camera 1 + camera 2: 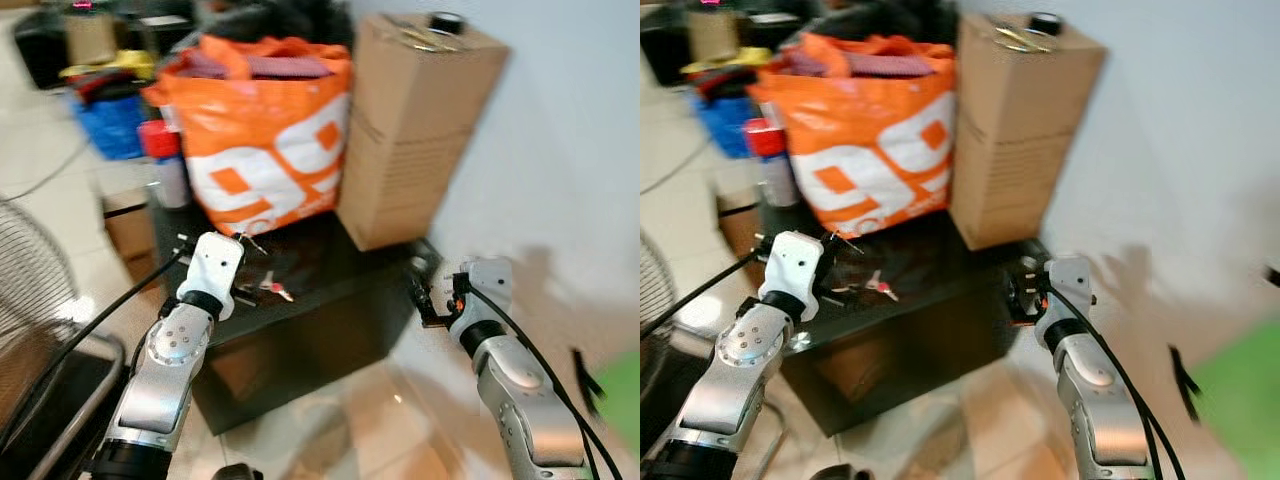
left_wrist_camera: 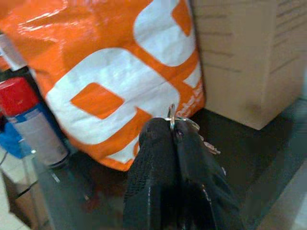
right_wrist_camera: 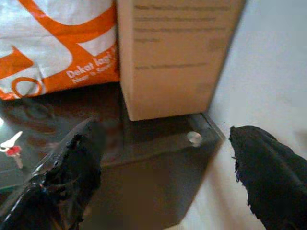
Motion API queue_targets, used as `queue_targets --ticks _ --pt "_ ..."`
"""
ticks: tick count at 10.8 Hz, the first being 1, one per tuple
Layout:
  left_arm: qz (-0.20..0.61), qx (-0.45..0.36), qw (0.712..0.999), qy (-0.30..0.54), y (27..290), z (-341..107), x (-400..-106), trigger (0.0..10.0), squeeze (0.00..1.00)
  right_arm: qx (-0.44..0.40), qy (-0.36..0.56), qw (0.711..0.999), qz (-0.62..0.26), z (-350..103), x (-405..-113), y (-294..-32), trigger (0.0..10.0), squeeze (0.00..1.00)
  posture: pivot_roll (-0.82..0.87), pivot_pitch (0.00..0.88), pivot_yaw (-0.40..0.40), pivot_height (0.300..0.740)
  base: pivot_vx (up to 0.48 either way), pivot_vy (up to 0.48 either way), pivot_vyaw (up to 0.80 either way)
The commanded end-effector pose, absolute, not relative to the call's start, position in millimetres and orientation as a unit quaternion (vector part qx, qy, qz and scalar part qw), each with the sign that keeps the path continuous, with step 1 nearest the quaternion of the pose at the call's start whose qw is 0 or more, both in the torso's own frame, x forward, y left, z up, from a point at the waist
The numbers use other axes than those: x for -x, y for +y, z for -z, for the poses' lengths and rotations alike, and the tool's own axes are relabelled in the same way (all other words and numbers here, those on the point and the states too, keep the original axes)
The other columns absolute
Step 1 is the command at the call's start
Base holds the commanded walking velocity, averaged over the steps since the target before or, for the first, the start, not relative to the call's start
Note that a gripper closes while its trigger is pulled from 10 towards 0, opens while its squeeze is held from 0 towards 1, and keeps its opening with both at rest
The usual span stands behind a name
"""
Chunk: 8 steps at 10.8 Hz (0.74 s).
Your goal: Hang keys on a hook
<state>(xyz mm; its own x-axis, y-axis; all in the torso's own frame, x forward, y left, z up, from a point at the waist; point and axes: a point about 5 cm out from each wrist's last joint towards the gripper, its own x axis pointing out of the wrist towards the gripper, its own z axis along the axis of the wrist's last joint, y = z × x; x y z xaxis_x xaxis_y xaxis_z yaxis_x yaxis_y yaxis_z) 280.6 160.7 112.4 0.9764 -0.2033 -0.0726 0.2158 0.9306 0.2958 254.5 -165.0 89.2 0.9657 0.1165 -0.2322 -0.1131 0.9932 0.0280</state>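
Left gripper (image 2: 173, 132) is clenched on the keys (image 2: 184, 123), pinching their ring at its fingertips, with the orange bag (image 2: 115, 62) just beyond. Judging by this, lift straight off the dark table (image 1: 330, 270) and keep the pinch firm; right gripper (image 3: 163, 158) is spread, idle beside the cardboard box (image 3: 177, 52)

Orange bag (image 1: 875, 140) beside cardboard box (image 1: 1015, 130) on black table (image 1: 930, 300).

arms (image 1: 165, 370): silver, rounded joints | wrists: white | cables: black | jaws: black
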Motion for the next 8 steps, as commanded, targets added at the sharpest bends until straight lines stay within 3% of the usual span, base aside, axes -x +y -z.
queue_targets --ticks 1,5,8 --pt "0.116 -0.155 0.981 0.017 156.8 -113.8 -282.2 10.0 0.00 0.001 0.112 0.993 -0.048 -91.3 -254.3 -170.3 10.0 0.00 -0.09 0.000 -0.053 0.740 -0.262 0.000 0.00" --pt "0.117 -0.157 0.980 0.017 157.6 -113.9 -281.7 10.0 0.00 0.004 0.115 0.992 -0.049 -90.1 -253.8 -169.4 10.0 0.00 -0.09 0.000 -0.051 0.740 -0.253 0.000 0.00" --pt "0.118 -0.156 0.980 0.021 156.4 -113.7 -283.9 10.0 0.00 0.010 0.117 0.992 -0.045 -90.2 -254.3 -170.0 10.0 0.00 -0.10 0.000 -0.046 0.740 0.000 0.000 -0.19"
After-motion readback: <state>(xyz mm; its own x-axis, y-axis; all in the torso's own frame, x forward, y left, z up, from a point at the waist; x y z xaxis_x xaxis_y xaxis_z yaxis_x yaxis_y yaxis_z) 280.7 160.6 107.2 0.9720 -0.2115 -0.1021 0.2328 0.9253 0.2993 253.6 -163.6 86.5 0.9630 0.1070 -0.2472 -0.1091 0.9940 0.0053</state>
